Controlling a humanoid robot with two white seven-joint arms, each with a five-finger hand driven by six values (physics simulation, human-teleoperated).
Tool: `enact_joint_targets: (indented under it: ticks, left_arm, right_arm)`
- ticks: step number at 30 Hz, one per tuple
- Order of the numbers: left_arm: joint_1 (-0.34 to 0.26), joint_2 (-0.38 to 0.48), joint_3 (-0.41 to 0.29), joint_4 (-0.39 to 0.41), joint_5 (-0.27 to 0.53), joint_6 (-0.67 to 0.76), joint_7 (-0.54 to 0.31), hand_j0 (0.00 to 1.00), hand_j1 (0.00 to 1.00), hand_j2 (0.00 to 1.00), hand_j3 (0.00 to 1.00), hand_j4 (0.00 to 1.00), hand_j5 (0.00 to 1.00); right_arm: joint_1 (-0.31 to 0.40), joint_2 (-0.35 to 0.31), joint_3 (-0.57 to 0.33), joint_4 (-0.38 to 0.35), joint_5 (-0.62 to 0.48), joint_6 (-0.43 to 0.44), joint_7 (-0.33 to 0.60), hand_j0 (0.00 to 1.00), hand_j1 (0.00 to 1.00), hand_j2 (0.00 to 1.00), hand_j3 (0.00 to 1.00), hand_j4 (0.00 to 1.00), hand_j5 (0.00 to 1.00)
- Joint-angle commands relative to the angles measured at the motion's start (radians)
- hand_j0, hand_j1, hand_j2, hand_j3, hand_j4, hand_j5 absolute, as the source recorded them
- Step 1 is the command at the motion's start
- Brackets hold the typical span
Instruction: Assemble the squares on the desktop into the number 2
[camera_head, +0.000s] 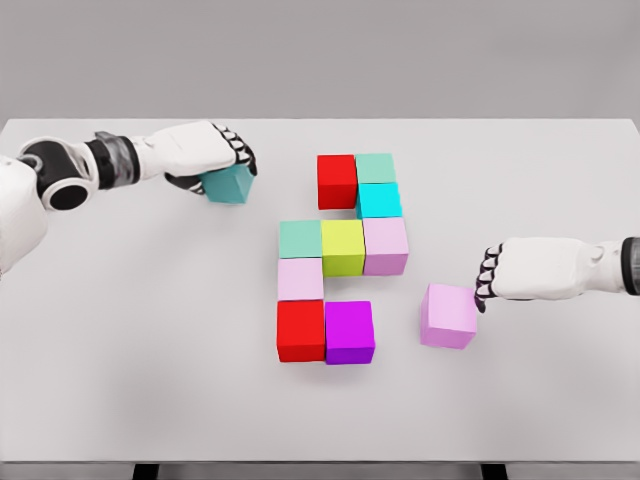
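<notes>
Ten cubes sit on the white bench (120, 380), nine near its centre forming most of a 2. The right hand (492, 278), fingers curled, touches the pink cube (448, 316), likely the bottom-row piece. The left hand (222, 162) grips a teal cube (228, 186) toward the far-left corner, probably for the top row.

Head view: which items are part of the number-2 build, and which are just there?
In the job:
- placed cubes: red, mint, cyan, green, yellow, lilac, pale pink, lower red, magenta
- teal cube, held by left hand
- loose pink cube, at right hand

Just there:
- table
</notes>
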Motion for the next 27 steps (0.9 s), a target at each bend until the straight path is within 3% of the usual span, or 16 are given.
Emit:
enact_joint_targets:
  ticks: [1,15,19,24,27]
  left_arm:
    - [0.000,-0.027,0.001,0.031,0.005,0.001,-0.008,0.71,0.71,0.71,0.71,0.71,0.71]
    - [-0.034,-0.097,0.001,0.108,-0.012,0.001,-0.017,0.72,0.72,0.72,0.72,0.72,0.72]
    - [-0.035,-0.110,0.003,0.117,-0.013,0.001,-0.031,0.72,0.72,0.72,0.72,0.72,0.72]
    - [-0.040,-0.134,0.004,0.132,-0.023,0.001,-0.036,0.72,0.72,0.72,0.72,0.72,0.72]
    - [-0.040,-0.148,0.006,0.152,-0.024,0.001,-0.036,0.72,0.72,0.72,0.72,0.72,0.72]
  right_arm:
    - [0.000,0.006,0.007,-0.001,0.002,-0.001,0.000,0.61,0.61,0.61,0.61,0.61,0.61]
    - [0.000,-0.020,-0.002,0.003,-0.004,-0.001,-0.005,0.61,0.61,0.61,0.61,0.61,0.61]
    - [0.001,-0.040,-0.002,0.040,-0.013,-0.001,-0.017,0.61,0.61,0.61,0.61,0.61,0.61]
    - [0.000,-0.068,-0.002,0.040,-0.007,-0.001,-0.192,0.61,0.61,0.61,0.61,0.61,0.61]
    - [0.001,-0.066,0.004,0.054,-0.003,-0.001,-0.249,0.61,0.61,0.61,0.61,0.61,0.61]
